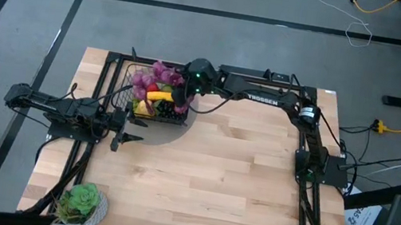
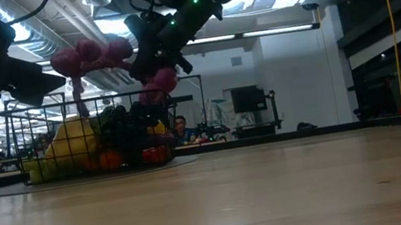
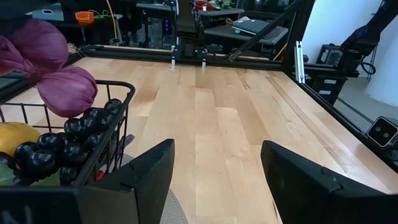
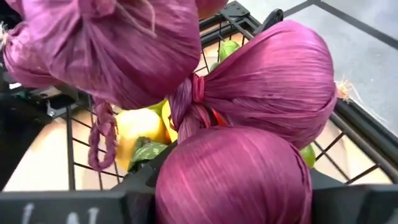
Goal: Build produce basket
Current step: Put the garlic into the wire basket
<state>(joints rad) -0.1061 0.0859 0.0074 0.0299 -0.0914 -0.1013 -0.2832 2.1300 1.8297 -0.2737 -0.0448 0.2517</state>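
From the high view I see the basket point(image 1: 156, 99) near the far left corner of the table point(image 1: 206, 178), already holding produce: a yellow banana point(image 1: 159, 96) and dark grapes point(image 1: 169, 112) among it. My right pincer point(image 1: 184, 92) sits over the basket's right edge with the purple bunch point(image 1: 155, 75) draped from it across the basket's far half. My left pincer point(image 1: 125, 139) waits just in front of the basket, well above the table. A green plant point(image 1: 81, 201) stands well away from the basket at the near left corner.

In the low view the right pincer point(image 2: 151, 59) hangs above the basket point(image 2: 98, 139) and the purple bunch point(image 2: 95, 55) rides above the rim, with one bulb reaching down toward the basket's right side.

The left wrist view shows the left pincer point(image 3: 214, 177) spread wide and holding nothing, right beside the basket's wall point(image 3: 106, 149); the dark grapes point(image 3: 68, 140) press against the mesh there, and two purple bulbs point(image 3: 62, 84) hang above them.

In the right wrist view the purple bunch point(image 4: 236, 118) fills nearly everything, clamped in the right pincer above the basket point(image 4: 348, 134), with yellow and green produce below.
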